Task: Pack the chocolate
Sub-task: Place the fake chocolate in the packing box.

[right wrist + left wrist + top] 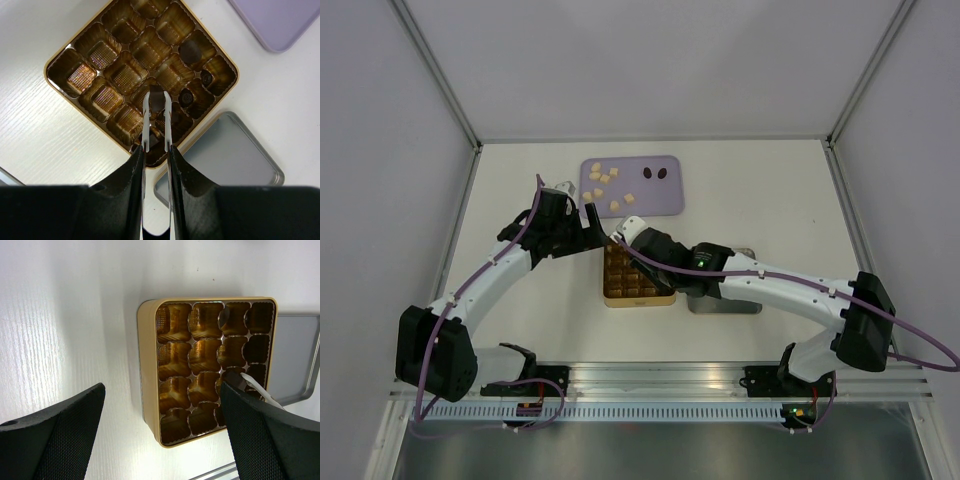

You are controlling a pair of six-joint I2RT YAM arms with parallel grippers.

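Pale cream chocolate cubes (605, 180) and two dark lumps (656, 173) lie on a purple tray (665, 200). My right gripper (156, 150) is shut on metal tweezers (145, 120). The tweezer tips pinch a dark chocolate piece (156, 100) over a cell near the middle of the gold gridded tin (47, 70). Three dark pieces (187, 96) sit in cells on the tin's right side. My left gripper (162, 387) hangs open above the tin's (147, 365) far left corner, holding nothing. In the top view it (588, 215) is just left of the right gripper (630, 238).
A grey metal lid (225, 160) lies flat against the tin's right side, also seen from above (725, 300). The purple tray sits behind the tin near the back wall. White walls close in the table on three sides.
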